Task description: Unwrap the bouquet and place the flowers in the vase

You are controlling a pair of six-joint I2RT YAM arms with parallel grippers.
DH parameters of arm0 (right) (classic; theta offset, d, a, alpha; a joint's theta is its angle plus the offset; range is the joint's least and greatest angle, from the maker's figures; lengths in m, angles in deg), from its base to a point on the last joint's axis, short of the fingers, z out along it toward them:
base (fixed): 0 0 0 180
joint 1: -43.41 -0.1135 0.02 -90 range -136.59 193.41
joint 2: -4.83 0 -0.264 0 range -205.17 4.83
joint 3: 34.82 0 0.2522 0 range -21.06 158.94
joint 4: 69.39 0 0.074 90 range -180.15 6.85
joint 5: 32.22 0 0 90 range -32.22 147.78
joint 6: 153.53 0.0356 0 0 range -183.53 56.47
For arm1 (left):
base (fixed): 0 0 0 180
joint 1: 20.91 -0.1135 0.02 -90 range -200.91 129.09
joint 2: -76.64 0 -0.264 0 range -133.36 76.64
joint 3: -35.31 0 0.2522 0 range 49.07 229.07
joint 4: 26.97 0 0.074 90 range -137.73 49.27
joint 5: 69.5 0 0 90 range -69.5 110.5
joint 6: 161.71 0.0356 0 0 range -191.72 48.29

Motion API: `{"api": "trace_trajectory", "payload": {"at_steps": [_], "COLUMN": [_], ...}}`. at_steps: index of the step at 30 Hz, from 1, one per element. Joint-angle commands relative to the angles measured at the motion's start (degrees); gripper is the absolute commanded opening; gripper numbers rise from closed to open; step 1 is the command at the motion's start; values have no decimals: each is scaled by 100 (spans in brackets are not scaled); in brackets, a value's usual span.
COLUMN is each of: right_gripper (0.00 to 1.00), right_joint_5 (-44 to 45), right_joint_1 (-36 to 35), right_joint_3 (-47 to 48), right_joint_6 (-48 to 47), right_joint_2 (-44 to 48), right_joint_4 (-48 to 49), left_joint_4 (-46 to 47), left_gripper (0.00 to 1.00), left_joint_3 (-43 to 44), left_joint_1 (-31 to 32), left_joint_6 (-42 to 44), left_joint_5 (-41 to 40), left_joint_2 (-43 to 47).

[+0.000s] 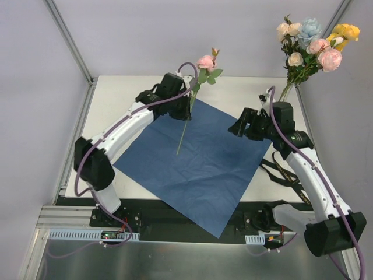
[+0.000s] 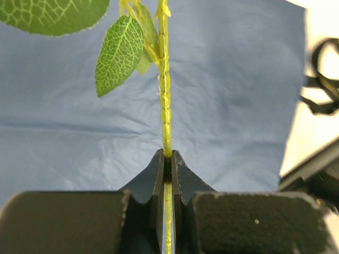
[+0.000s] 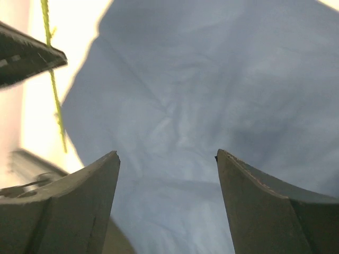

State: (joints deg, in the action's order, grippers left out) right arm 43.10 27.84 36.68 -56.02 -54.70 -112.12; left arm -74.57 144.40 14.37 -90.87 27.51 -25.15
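My left hand [image 2: 168,159] is pinching the pink rose stem [image 2: 166,95] over the blue paper [image 2: 238,106]; my right hand [image 3: 167,159] is hovering spread to its right.

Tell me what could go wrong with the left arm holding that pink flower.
1. The left gripper pinches just the thin stem, so the pink flower could pivot or slip.
2. The vase is slim and already crowded with flowers; pushing another stem in could tip it.
3. The open right gripper sits between flower and vase, so it might block the way.
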Motion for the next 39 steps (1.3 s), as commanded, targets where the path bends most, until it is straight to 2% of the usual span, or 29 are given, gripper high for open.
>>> {"api": "trace_trajectory", "payload": {"at_steps": [1,4,6,10,13,14,17,21,26,29,35,37,39], "right_gripper": [76,75,76,74,64,57,50,45,43,32,21,14,14], "right_joint_5": [-2056,-2163,-2075,-1680,-1363,-1188,-933,-853,-624,-563,-545,-510,-501], "right_joint_1": [107,-41,-235,-727,-894,-921,-1009,-1027,-1044,-1044,-1062,-1062,-1071], "right_joint_3": [527,844,1055,1231,1056,960,634,572,564,520,458,475,476], "right_joint_6": [997,1498,1499,1516,1779,1850,2070,2202,2238,2246,2238,2229,2237], "right_joint_2": [-585,-920,-1069,-1280,-1316,-1272,-1211,-1254,-1211,-1149,-1140,-1140,-1140], "right_joint_4": [1241,1761,1965,2150,2465,2597,3159,3407,3249,3231,3161,3108,3108], "left_joint_4": [561,800,1002,1055,1152,1161,1170,1170,1187,1178,1179,1178,1178], "left_gripper": [0,0,0,0,0,0,0,0,0,0,0,0,0], "left_joint_3": [-706,-1120,-1323,-1482,-1657,-1701,-1772,-1763,-1790,-1790,-1799,-1799,-1799], "left_joint_1": [48,48,48,40,40,40,48,74,180,189,198,198,215], "left_joint_6": [615,703,869,993,975,984,1010,993,1010,1002,1010,1010,1010], "left_joint_5": [1329,1724,2268,2578,2788,2858,3087,3307,3264,3263,3237,3246,3255], "left_joint_2": [783,1214,1408,1662,1830,1848,1874,1900,1971,2015,2032,2032,2024]}}
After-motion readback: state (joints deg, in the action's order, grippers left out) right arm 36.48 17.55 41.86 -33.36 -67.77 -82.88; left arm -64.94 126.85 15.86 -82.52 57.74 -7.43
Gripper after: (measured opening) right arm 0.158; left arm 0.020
